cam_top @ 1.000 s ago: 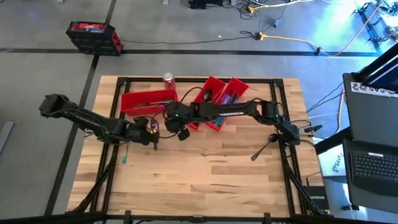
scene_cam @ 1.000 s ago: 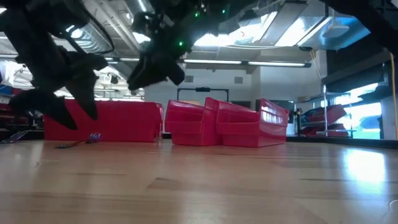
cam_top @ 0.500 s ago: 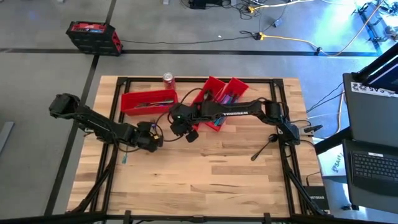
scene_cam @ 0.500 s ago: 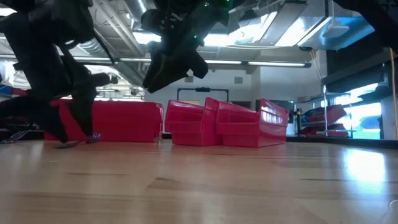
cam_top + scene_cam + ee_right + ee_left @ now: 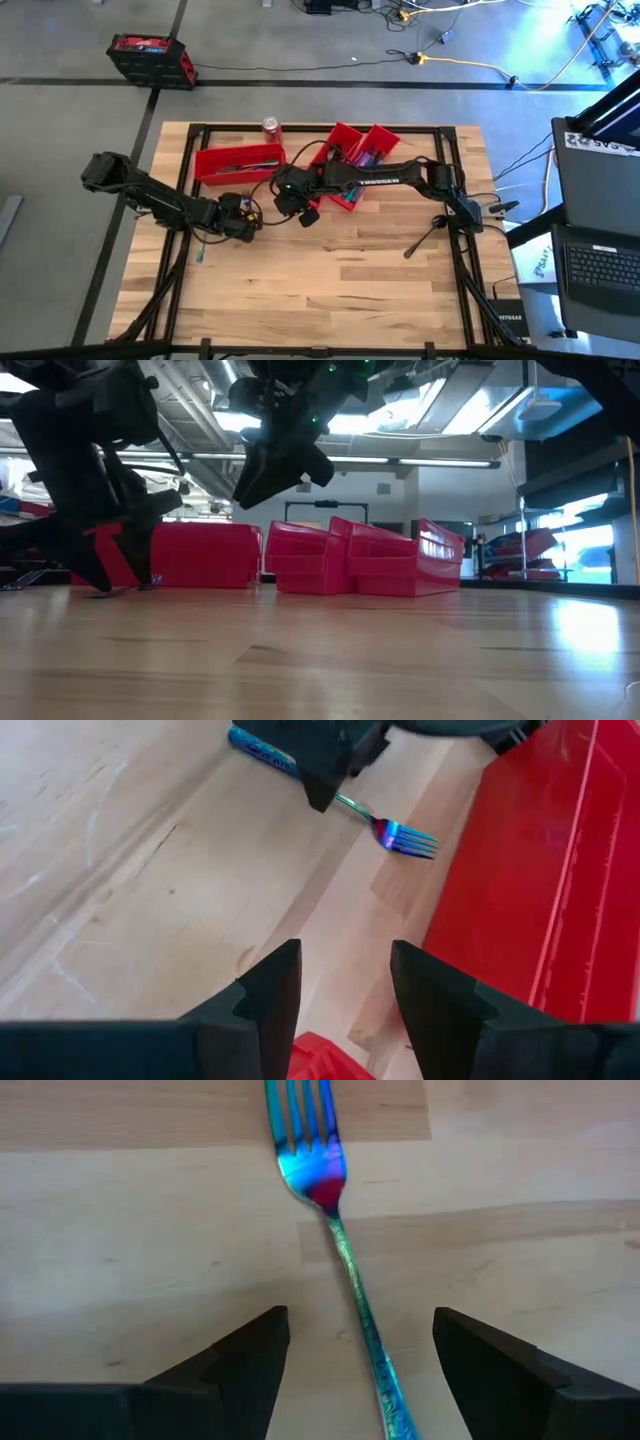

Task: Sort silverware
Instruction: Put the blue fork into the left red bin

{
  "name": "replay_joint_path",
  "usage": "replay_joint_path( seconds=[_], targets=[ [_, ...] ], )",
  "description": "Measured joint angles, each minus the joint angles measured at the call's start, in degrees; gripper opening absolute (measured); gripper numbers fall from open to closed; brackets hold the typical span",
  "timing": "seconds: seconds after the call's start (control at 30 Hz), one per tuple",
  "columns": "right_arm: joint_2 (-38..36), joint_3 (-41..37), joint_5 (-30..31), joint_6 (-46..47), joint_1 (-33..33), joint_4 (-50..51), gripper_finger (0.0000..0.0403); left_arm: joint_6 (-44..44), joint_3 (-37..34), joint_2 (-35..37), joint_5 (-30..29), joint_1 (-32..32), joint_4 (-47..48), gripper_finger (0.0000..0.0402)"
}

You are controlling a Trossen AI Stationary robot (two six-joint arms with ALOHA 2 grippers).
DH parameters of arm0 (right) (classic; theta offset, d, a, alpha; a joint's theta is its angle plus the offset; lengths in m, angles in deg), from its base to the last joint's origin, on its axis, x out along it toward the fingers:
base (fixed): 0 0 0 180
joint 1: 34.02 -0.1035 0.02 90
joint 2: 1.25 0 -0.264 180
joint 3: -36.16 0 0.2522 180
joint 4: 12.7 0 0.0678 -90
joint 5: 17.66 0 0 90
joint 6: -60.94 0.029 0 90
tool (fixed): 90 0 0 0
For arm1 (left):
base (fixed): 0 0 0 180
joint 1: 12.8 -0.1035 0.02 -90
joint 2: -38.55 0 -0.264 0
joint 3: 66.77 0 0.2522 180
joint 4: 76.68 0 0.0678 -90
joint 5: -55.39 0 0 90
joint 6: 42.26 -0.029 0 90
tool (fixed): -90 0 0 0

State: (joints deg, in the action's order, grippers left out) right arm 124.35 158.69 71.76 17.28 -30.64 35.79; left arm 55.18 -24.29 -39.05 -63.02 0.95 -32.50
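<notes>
We see the left gripper (image 5: 355, 1370) with its two fingers spread apart and grasping nothing, poised over the fork (image 5: 338, 1250), which lies flat on the wooden table (image 5: 130, 1250). The fork's handle runs lengthwise through the gap between the fingers, its tines pointing straight ahead of the gripper. The right gripper (image 5: 345, 985) hovers beside the red bin (image 5: 540, 870), fingers parted and empty, with the fork lying well ahead of it.
</notes>
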Motion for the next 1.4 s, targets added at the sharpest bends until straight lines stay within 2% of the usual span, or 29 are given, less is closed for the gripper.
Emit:
replay_joint_path(
  seconds=[0.3, 0.53, 0.67, 1.03, 1.27, 1.4],
  targets=[
    [-0.18, 0.0, 0.05, -2.04, 0.0, 1.28, 0.0142, 1.66, 0.72, -1.66, -1.38, -0.74, 1.0, 0.023],
    [-0.87, 0.04, 0.07, -2.16, 0.0, 1.87, 0.0142, 1.58, 0.58, -2.78, -3.49, -0.74, 1.79, 0.0112],
    [-0.87, 0.04, 0.1, -2.75, 0.01, 1.93, 0.0142, -0.15, 0.52, -2.86, -4.83, -0.81, 1.83, 0.0075],
    [-0.9, 0.04, 0.63, -3.33, 0.0, 2.36, 0.0142, -1.5, 0.65, -6.07, -6.18, -0.83, 1.68, 0.006],
    [-0.9, 0.04, 0.9, -4.88, 0.0, 2.87, 0.0142, -3.14, 0.6, -6.05, -6.31, -0.72, 0.97, 0.0008],
    [-0.9, 0.04, 1.67, -5.17, 0.02, 2.86, 0.0142, -3.14, 0.65, -5.88, -6.17, -0.72, 0.52, 0.0003]
  ],
)
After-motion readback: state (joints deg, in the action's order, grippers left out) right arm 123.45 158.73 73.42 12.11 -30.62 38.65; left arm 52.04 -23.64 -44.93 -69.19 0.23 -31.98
